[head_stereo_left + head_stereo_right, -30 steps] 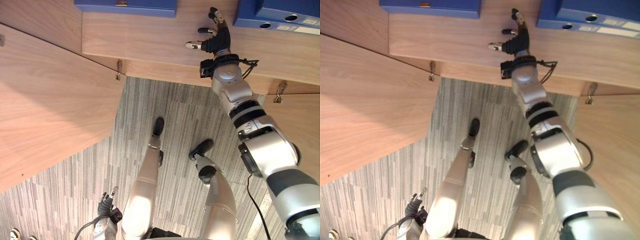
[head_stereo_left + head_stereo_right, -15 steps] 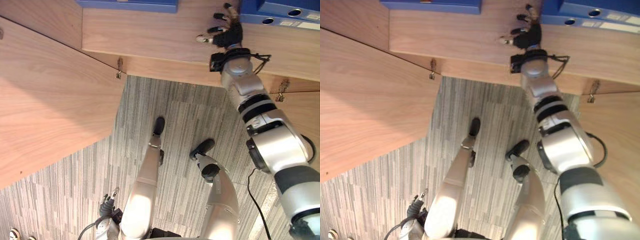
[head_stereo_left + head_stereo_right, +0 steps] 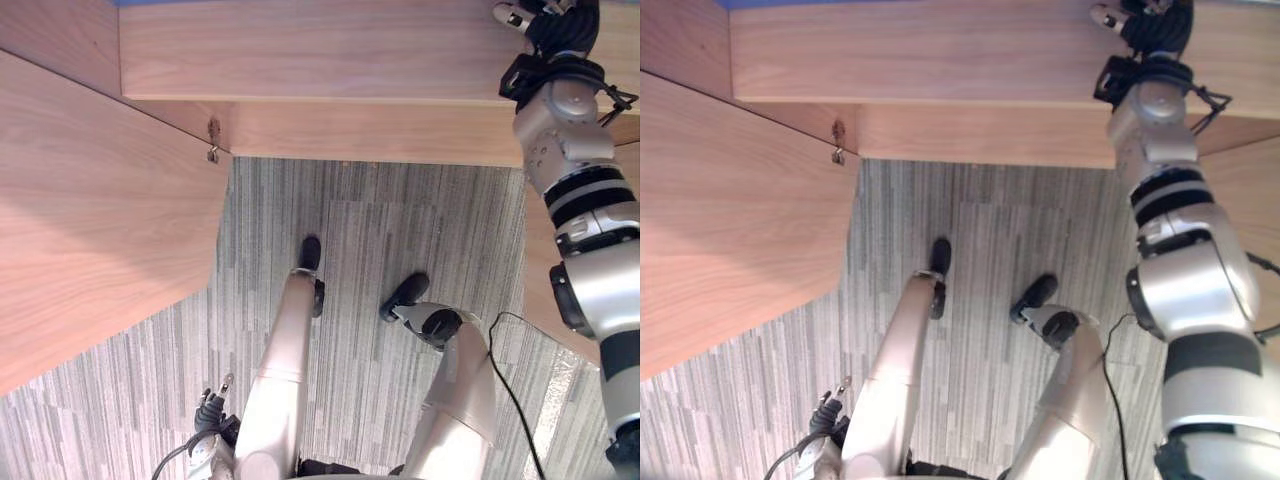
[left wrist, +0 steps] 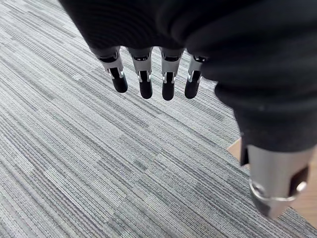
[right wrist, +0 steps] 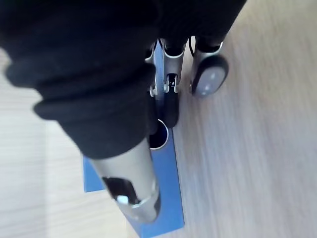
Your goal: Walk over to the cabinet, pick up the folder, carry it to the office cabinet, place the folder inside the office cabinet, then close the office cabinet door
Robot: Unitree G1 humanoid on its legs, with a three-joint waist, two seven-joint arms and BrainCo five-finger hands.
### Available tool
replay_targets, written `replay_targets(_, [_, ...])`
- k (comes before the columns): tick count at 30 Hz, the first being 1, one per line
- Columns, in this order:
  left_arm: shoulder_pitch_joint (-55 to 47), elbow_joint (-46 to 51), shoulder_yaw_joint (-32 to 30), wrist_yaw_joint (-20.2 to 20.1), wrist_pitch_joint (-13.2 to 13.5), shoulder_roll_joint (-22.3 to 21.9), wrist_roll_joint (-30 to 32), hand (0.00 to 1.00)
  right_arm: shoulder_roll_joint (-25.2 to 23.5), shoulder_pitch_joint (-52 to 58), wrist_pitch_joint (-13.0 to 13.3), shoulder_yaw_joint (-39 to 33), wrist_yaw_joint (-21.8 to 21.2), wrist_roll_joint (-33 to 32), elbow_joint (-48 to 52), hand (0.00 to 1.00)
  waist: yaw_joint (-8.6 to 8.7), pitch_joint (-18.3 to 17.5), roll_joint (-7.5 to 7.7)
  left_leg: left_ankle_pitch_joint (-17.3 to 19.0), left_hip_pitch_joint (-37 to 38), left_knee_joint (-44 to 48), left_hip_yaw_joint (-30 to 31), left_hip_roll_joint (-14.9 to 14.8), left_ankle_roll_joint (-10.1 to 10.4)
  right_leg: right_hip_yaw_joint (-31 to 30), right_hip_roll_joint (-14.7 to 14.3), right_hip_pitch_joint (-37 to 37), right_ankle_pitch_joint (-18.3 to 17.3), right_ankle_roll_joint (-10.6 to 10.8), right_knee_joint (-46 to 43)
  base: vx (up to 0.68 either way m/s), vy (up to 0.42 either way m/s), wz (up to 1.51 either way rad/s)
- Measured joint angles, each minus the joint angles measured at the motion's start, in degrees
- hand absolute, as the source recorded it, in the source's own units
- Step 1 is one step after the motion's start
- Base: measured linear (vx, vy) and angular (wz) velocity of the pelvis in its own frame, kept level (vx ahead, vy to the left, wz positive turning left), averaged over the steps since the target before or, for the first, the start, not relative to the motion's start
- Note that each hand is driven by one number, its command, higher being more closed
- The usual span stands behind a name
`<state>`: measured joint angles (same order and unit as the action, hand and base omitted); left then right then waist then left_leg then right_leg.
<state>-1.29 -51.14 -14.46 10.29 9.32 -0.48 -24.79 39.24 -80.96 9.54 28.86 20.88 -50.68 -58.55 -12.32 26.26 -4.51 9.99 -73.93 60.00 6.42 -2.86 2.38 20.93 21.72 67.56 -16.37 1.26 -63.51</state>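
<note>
While the left hand (image 4: 143, 84) hangs over carpet (image 4: 74, 163), the right hand (image 5: 171, 94) touches the folder (image 5: 171, 191).

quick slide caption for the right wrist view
Right hand poised over a blue folder lying on the wooden cabinet.

Silver-grey right arm (image 3: 585, 175) with black bands, dark ribbed cover on left hand (image 4: 167, 74), silver dark-tipped fingers (image 4: 145, 82)

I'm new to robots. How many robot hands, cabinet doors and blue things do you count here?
Robot hands: 2, left hand, right hand
Cabinet doors: 2, left door, right door
Blue things: 3, two folders, blue strip on the shelf
Total: 7
</note>
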Motion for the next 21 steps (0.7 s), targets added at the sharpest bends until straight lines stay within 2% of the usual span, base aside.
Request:
replay_targets(3, [0.0,-0.1,0.0,0.0,-0.2,0.3,-0.2,0.00,1.1,-0.9,0.8,-0.1,-0.5,-2.5,-1.0,0.00,0.02,0.0,-0.04,0.2,-2.8,3.4,0.2,0.5,0.0,-1.2,0.5,3.0,-0.4,0.5,-3.5,-0.10,0.018,0.01])
replay_targets(7, [0.0,-0.1,0.0,0.0,-0.4,0.4,-0.2,0.00,1.1,-0.3,0.8,-1.4,-0.7,-2.5,-2.1,0.00,0.10,0.0,-0.04,0.1,-3.5,4.4,0.0,0.6,0.0,-2.2,0.4,4.0,-0.4,0.6,-4.9,-0.08,-0.034,0.04])
replay_targets(12, [0.1,-0.1,0.0,0.0,-0.4,0.6,-0.2,0.00,0.9,0.9,0.2,-7.6,-2.6,-0.6,-1.7,0.00,0.28,0.0,-0.03,0.0,-3.8,1.8,-0.4,0.6,0.3,-2.3,0.1,4.7,-0.6,0.9,-3.4,-0.04,-0.068,0.12])
replay_targets(16, [0.1,0.0,0.0,-0.2,-0.4,0.8,-0.2,0.00,0.9,1.1,-3.1,-7.5,-4.1,12.5,0.3,0.00,0.57,0.2,-0.01,-0.1,-3.6,0.4,-0.4,0.6,0.5,-2.2,-0.6,4.6,-0.6,1.1,-2.0,-0.02,-0.053,-0.01])
replay_targets(18, [0.0,-0.1,0.1,-0.5,-0.5,0.4,-0.2,0.00,0.5,1.9,-4.2,-7.4,-4.5,18.9,2.1,0.00,-0.27,0.5,-0.23,0.6,-3.3,1.5,0.5,0.4,0.4,-2.1,-1.3,4.2,-0.5,1.3,-1.9,-0.01,-0.023,-0.31])
replay_targets(19, [-0.1,0.1,0.4,-0.6,-0.3,0.1,-0.2,0.00,0.2,2.5,-4.8,-7.5,-4.4,21.6,3.5,0.00,-0.28,1.0,-0.53,0.4,-3.0,1.6,0.3,0.2,0.6,-3.1,-1.2,4.3,-1.1,2.3,-6.7,0.07,-0.136,0.27])
replay_targets(20, [-0.1,1.1,0.5,-0.6,0.3,0.6,0.1,0.00,0.1,4.8,-5.6,-9.8,-3.1,28.5,6.1,0.00,1.13,1.2,-0.33,0.3,-3.0,2.0,-0.9,0.6,0.7,-6.8,-1.6,1.5,-5.8,1.7,-9.3,0.09,-0.164,0.52])
replay_targets(21, [-0.1,1.8,0.5,-0.6,0.3,1.0,0.3,0.00,0.0,5.4,-5.9,-10.9,-2.5,31.2,7.1,0.00,1.96,1.4,-0.69,0.6,-3.5,4.1,-0.6,0.7,0.7,-6.7,-1.7,1.3,-6.3,1.7,-9.2,0.18,-0.117,0.44])
